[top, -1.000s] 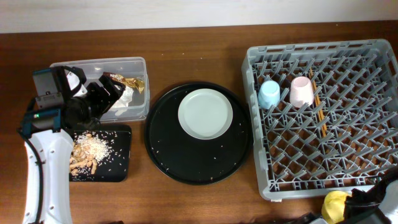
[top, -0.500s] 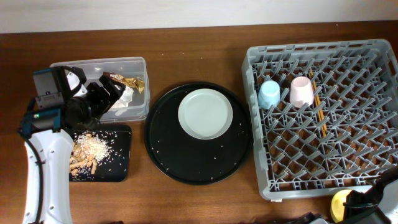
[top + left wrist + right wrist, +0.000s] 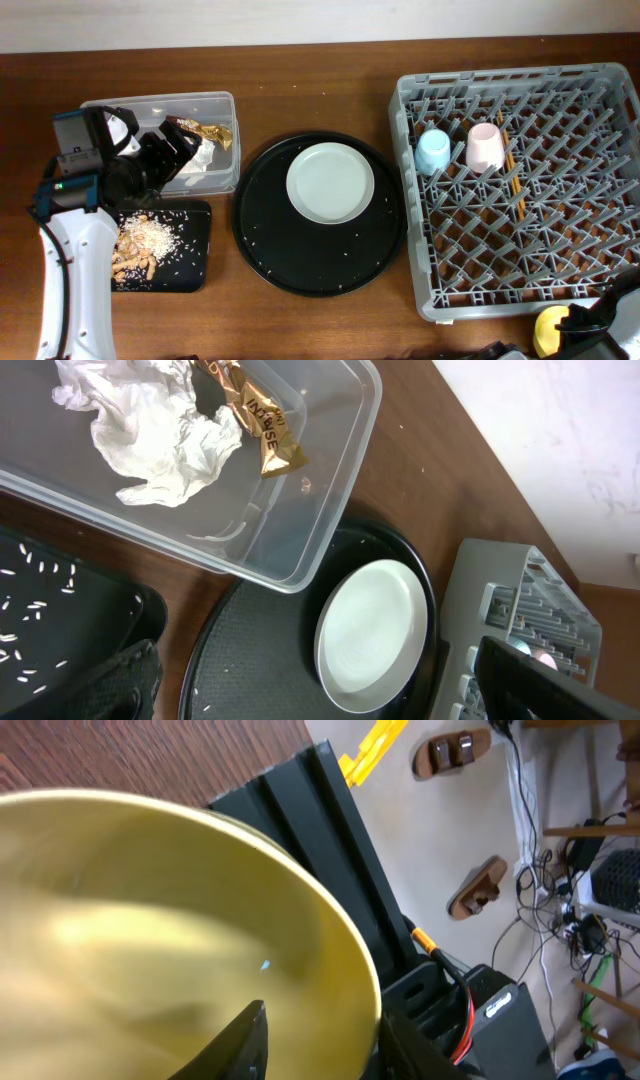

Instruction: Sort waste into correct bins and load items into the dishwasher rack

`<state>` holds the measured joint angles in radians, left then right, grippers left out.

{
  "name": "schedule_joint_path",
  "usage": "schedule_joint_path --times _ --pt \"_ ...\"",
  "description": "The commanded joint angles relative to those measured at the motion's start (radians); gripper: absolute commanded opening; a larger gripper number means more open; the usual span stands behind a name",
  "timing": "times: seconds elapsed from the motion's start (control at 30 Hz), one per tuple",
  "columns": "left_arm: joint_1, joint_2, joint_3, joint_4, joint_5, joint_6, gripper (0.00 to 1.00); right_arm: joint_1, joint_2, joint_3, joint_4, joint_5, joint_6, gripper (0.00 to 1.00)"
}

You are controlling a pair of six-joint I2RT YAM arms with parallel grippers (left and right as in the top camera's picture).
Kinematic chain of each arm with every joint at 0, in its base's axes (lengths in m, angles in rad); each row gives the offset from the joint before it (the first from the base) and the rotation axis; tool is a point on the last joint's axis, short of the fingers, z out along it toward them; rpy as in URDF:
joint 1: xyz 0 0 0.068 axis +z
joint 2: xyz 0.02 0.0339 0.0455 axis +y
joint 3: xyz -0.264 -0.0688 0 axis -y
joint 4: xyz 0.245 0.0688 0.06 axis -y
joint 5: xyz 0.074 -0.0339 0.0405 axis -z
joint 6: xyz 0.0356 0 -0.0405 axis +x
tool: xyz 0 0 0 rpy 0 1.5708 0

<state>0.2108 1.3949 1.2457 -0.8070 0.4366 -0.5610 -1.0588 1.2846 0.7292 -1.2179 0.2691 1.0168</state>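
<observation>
The left gripper (image 3: 170,155) hangs at the upper left of the overhead view, over the near edge of the clear plastic rectangular tub (image 3: 215,105), its jaws spread wide with nothing between them. In the tub lie the crumpled white tissue (image 3: 150,430) and, touching its right side, the shiny gold-and-brown wrapper (image 3: 255,420). Just below the tub sits the shallow black rectangular tray (image 3: 195,225), holding brown food scraps with white rice grains (image 3: 135,250).

At the centre of the brown wooden table (image 3: 300,60) is the large round black tray (image 3: 320,270), dotted with stray rice. The pale round plate (image 3: 330,183) rests in its upper half.

On the right stands the large square grey plastic dishwasher rack (image 3: 560,100). In its upper left part the light-blue cup (image 3: 433,152) and the pink cup (image 3: 485,147) sit side by side. The two thin wooden chopsticks (image 3: 514,175) lie just to the right of the pink cup.

At the bottom right corner, below the rack, the right gripper (image 3: 568,325) is part open at the rim of the small yellow bowl (image 3: 547,331), which fills its wrist view
</observation>
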Motion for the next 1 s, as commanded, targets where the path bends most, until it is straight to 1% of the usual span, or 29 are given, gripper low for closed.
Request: schedule_joint_path --times 0.0,0.17,0.33,0.4,0.53,0.57,0.63,0.67,0.73,0.9,0.97 --pt "0.002 -0.01 0.0 0.002 0.0 0.002 0.99 -0.002 -0.002 0.011 0.007 0.043 0.009 0.35" --pt "0.002 -0.01 0.0 0.001 0.0 0.002 0.99 -0.002 -0.002 -0.03 0.037 0.05 0.01 0.36" --pt "0.002 -0.01 0.0 0.001 0.0 0.002 0.99 -0.002 -0.002 -0.032 0.039 0.05 0.01 0.36" --pt "0.002 -0.01 0.0 0.002 0.0 0.002 0.99 -0.002 -0.002 -0.038 0.049 0.05 0.01 0.5" --pt "0.002 -0.01 0.0 0.002 0.0 0.002 0.99 -0.002 -0.002 -0.051 0.068 0.049 0.01 0.49" --pt "0.002 -0.01 0.0 0.002 0.0 0.002 0.99 -0.002 -0.002 -0.051 0.068 0.049 0.01 0.48" --pt "0.002 -0.01 0.0 0.001 0.0 0.002 0.99 -0.002 -0.002 -0.051 0.07 0.049 0.01 0.36" --pt "0.002 -0.01 0.0 0.001 0.0 0.002 0.99 -0.002 -0.002 -0.051 0.07 0.049 0.01 0.27" --pt "0.002 -0.01 0.0 0.002 0.0 0.002 0.99 -0.002 -0.002 -0.051 0.07 0.049 0.01 0.04" --pt "0.002 -0.01 0.0 0.001 0.0 0.002 0.99 -0.002 -0.002 -0.048 0.061 0.027 0.009 0.04" --pt "0.002 -0.01 0.0 0.001 0.0 0.002 0.99 -0.002 -0.002 -0.026 0.031 0.027 0.009 0.04"
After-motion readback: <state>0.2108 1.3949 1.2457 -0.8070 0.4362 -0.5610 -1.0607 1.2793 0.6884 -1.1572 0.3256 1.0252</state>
